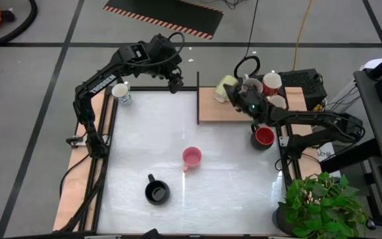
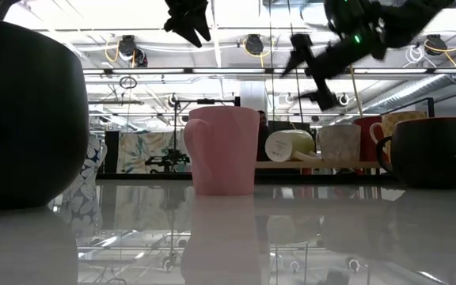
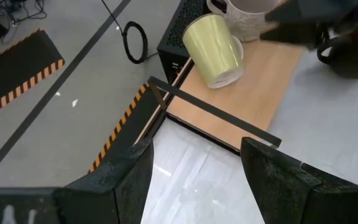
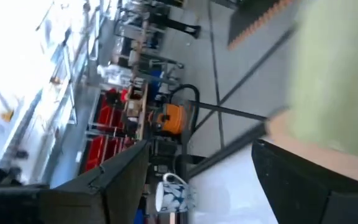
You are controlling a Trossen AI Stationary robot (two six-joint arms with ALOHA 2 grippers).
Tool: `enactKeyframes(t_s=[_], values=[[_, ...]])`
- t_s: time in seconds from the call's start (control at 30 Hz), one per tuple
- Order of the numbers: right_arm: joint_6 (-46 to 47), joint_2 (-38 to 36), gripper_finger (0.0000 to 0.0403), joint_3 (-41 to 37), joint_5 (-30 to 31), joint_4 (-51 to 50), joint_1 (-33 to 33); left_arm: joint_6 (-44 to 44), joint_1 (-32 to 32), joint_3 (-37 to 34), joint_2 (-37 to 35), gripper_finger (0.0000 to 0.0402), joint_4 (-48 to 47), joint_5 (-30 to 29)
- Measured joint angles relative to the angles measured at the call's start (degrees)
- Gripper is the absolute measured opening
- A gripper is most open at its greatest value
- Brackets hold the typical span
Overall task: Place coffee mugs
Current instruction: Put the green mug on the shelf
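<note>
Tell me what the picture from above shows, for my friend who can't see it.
A white table holds a pink mug, a black mug and a black mug with a red inside. The right hand hovers open over mugs on a wooden board; the left hand waits open.

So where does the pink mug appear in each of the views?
High view: the pink mug stands upright near the middle of the white table.
Low view: centre of the picture, handle on the picture's left.
Left wrist view: not in it.
Right wrist view: not in it.
Shared landmark: the pale green mug lying on its side on the wooden board, seen in the high, low and left wrist views.
</note>
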Motion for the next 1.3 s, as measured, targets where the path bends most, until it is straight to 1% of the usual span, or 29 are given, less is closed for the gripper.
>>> enactKeyframes(t_s=[0.03,0.17,0.33,0.47,0.57,0.67,0.73,0.83,0.97,1.17,1.3], values=[[-2.1,0.0,0.0275,2.7,-0.3,-2.2,-0.2,0.0,0.0,0.0,0.0,0.0245,-0.1,0.0],[-13.1,1.2,0.0271,15.8,-5.3,-14.3,-2.3,0.1,0.0,0.0,0.0,0.0245,-0.1,0.0],[-25.8,5.5,0.0271,32.7,-13.6,-30.7,-8.1,1.0,0.0,0.0,0.0,0.0245,-0.1,0.0],[-32.2,10.5,0.0271,44.0,-18.8,-43.2,-14.3,1.4,0.0,0.0,0.0,0.0245,0.0,0.0],[-33.9,15.1,0.0271,50.0,-26.2,-48.9,-19.5,1.4,0.0,0.0,0.0,0.0245,0.0,0.1],[-34.2,20.0,0.0271,54.5,-34.2,-53.2,-23.4,0.2,-0.2,0.0,0.0,0.0245,0.0,0.1],[-34.8,23.1,0.0271,56.9,-38.5,-56.3,-25.2,-1.1,-0.3,0.0,0.0,0.0245,0.0,0.1],[-36.3,27.6,0.0271,60.3,-43.4,-60.3,-27.4,-3.4,-0.7,0.0,0.0,0.0245,-0.1,0.1],[-40.5,32.4,0.0271,64.6,-46.4,-64.7,-30.0,-5.3,-1.5,0.0,0.0,0.0245,-0.4,0.2],[-50.0,36.5,0.0271,69.8,-46.9,-72.2,-33.2,-6.0,-3.0,0.0,0.0,0.0245,-1.0,0.2],[-54.5,38.6,0.0271,70.0,-51.9,-76.2,-35.8,-7.6,-3.7,0.0,0.0,0.0245,-1.4,0.2]])
